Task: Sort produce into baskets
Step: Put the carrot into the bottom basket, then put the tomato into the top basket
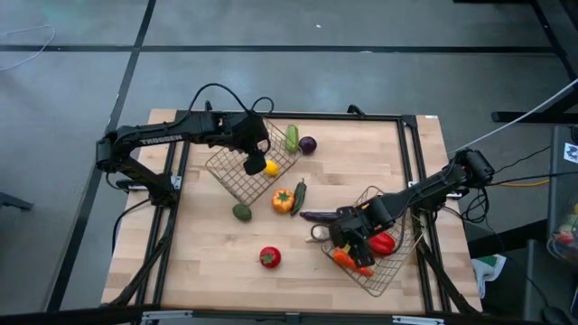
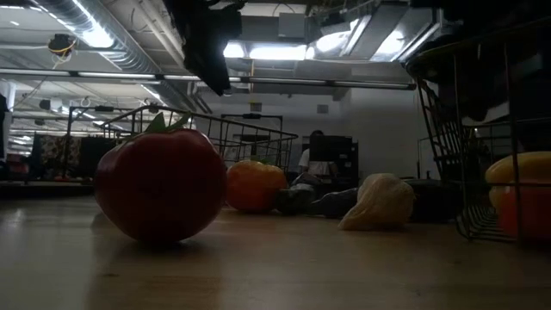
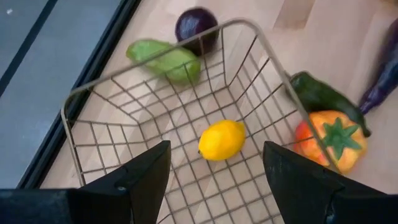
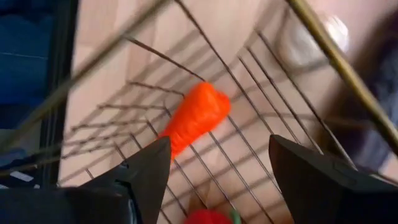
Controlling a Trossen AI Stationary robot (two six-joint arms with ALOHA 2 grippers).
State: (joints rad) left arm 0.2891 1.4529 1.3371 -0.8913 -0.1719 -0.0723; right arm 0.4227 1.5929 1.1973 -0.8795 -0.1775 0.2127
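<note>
My left gripper point(image 1: 256, 159) hangs open and empty over the left wire basket point(image 1: 237, 177). A yellow lemon point(image 3: 222, 139) lies on the basket's mesh floor, below and between the fingers. My right gripper point(image 1: 349, 240) hangs open and empty over the near left end of the right wire basket point(image 1: 386, 271). An orange carrot point(image 4: 196, 118) lies on that basket's floor, with a red pepper point(image 1: 383, 242) beside it. Loose on the table lie a red tomato point(image 1: 269, 257), an avocado point(image 1: 241, 212), an orange pepper point(image 1: 283, 199), a dark green piece point(image 1: 299, 193), an aubergine point(image 1: 316, 216), a garlic point(image 1: 318, 233), a cucumber point(image 1: 292, 137) and a purple onion point(image 1: 307, 144).
A black frame point(image 1: 408, 153) runs round the wooden table. In the low view the tomato point(image 2: 161, 182) stands close at the left, and the orange pepper point(image 2: 255, 185) and garlic point(image 2: 376, 202) farther back. The right basket's wall point(image 2: 465, 172) stands at the right, with a yellow piece point(image 2: 521, 168) inside.
</note>
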